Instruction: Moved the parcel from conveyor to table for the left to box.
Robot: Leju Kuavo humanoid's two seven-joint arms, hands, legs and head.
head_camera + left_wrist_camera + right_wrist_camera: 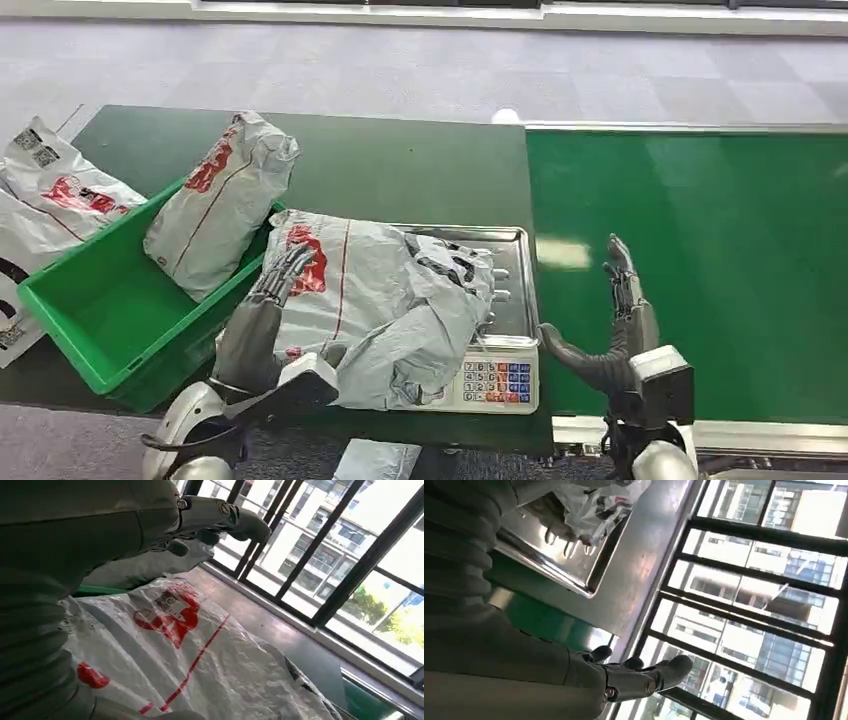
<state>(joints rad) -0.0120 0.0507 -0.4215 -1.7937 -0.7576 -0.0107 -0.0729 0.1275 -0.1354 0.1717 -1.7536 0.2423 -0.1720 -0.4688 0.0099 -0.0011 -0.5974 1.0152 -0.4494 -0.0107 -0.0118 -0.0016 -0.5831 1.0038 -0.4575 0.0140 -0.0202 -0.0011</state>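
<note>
A grey plastic parcel (385, 310) with red print lies on the steel pan of a scale (505, 320) on the dark green table. My left hand (268, 300) moves open above the parcel's left side, fingers stretched toward the red logo; in the left wrist view the parcel (200, 665) lies under the hand (215, 517). Over the bright green conveyor (700, 260), right of the scale, my right hand (615, 320) stands open with nothing in it. The right wrist view has that hand (644, 675) and the scale pan (569, 555).
A green box (110, 310) sits at the table's left, with another grey parcel (220, 200) leaning in it. More white parcels (50, 190) lie left of the box. The scale's keypad (497, 382) faces the front edge.
</note>
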